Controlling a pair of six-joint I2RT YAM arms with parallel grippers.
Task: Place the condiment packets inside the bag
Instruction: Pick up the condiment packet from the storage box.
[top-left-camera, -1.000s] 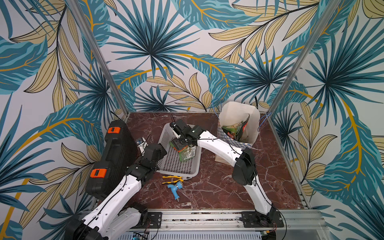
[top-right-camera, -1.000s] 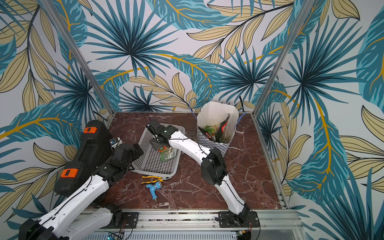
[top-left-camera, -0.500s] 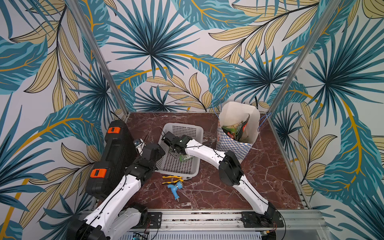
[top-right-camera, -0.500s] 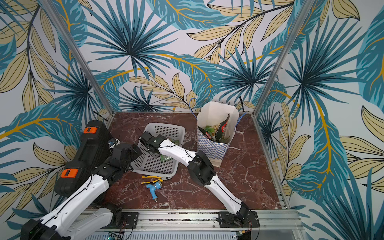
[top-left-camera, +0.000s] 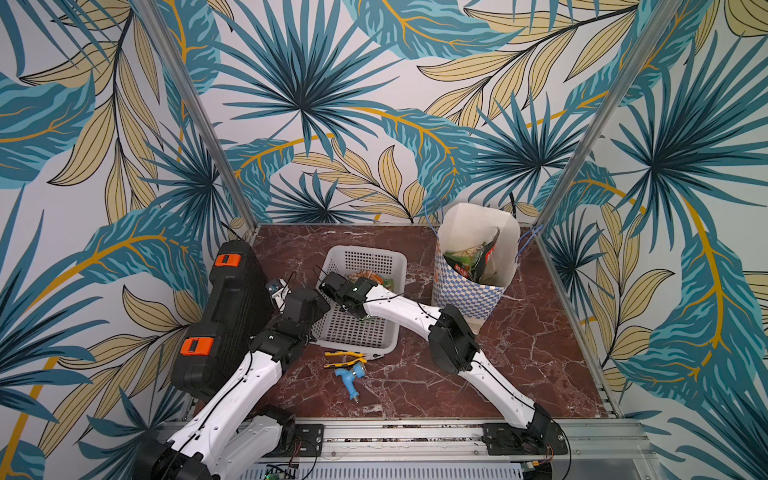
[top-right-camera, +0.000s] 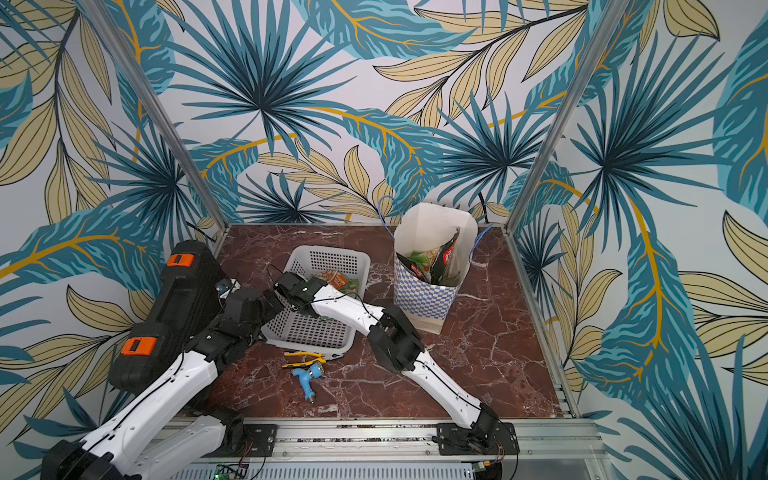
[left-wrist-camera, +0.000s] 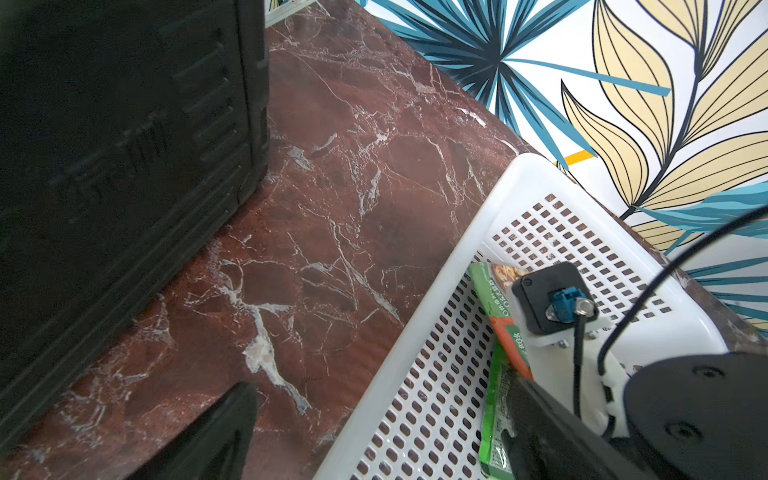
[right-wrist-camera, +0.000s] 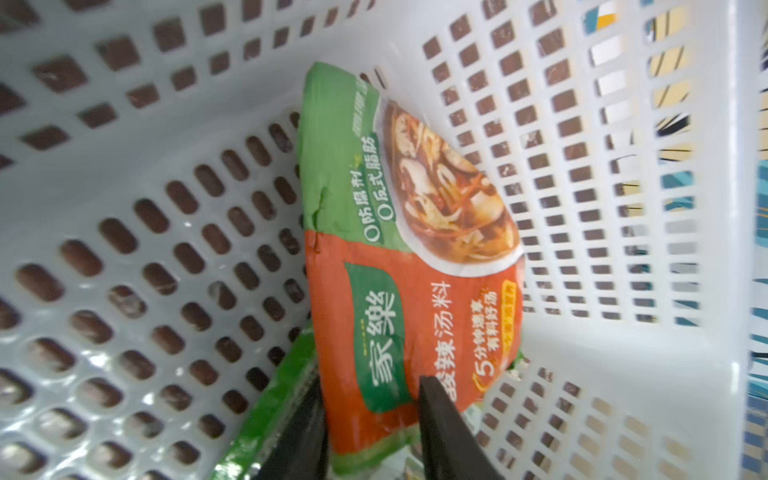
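Right wrist view: an orange packet (right-wrist-camera: 415, 266) with a soup photo leans in a corner of the white basket (right-wrist-camera: 137, 137), its lower end lying over a green packet (right-wrist-camera: 282, 399)
Right jaws: part-way closed, the two dark fingers (right-wrist-camera: 449, 432) either side of the orange packet's lower end; whether they pinch it cannot be told
Left jaws: wide apart, holding nothing; one finger (left-wrist-camera: 224, 432) over the surface (left-wrist-camera: 353, 187), the other inside the basket, the basket's long wall between them
Bag: in a top view the paper bag (top-left-camera: 469, 291) stands upright at the back right of the surface, near the basket, with several packets (top-left-camera: 478, 257) sticking up inside it
Elsewhere: a black case (top-left-camera: 232, 299) by the left wall; yellow-handled pliers (top-left-camera: 345, 355) and a blue plastic fitting (top-left-camera: 351, 374) just in front of the basket
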